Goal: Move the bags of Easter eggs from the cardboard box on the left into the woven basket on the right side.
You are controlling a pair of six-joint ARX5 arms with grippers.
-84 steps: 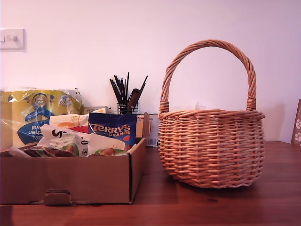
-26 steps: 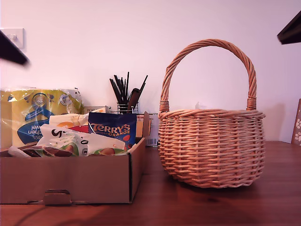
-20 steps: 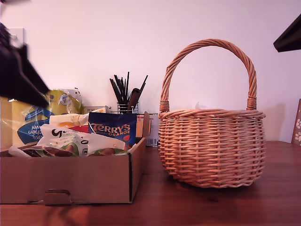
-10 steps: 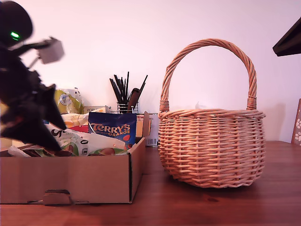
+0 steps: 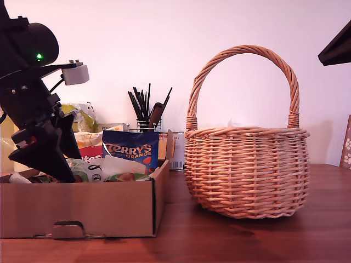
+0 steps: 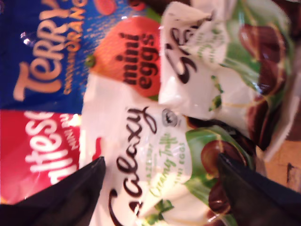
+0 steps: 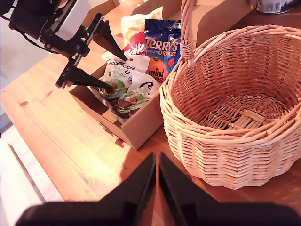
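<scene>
At the exterior view's left, my first gripper (image 5: 52,164) reaches down into the cardboard box (image 5: 82,208), which sits on the wooden worktop (image 5: 230,241). This tool is spread wide: in the first wrist view its two dark fingers (image 6: 61,193) stand well apart on either side of a white-and-green bag (image 6: 155,155) lettered "Galaxy" with "Creamy Truffle ... Eggs" beneath. That bag lies flat, its long axis running roughly along the line from the tool's wrist outward, straight between the open fingers; whether they touch it I cannot tell. A second white-and-green bag (image 6: 225,61) lies just beside it, overlapping its edge. Next to these stands the dark blue bag (image 5: 130,150) reading "TERRY'S ... ORANGE", with "mini eggs" on an orange shape in the first wrist view; it is upright in the exterior view, leaning at the back of the box. A red bag (image 6: 33,150) showing "ltese" lies beside the blue one.

Towards the exterior view's right, just beside the box, stands the woven basket (image 5: 247,170), upright, handle arched overhead. My second gripper (image 7: 156,188) hangs above the worktop near the basket's outer wall, fingers closed together on nothing.
</scene>
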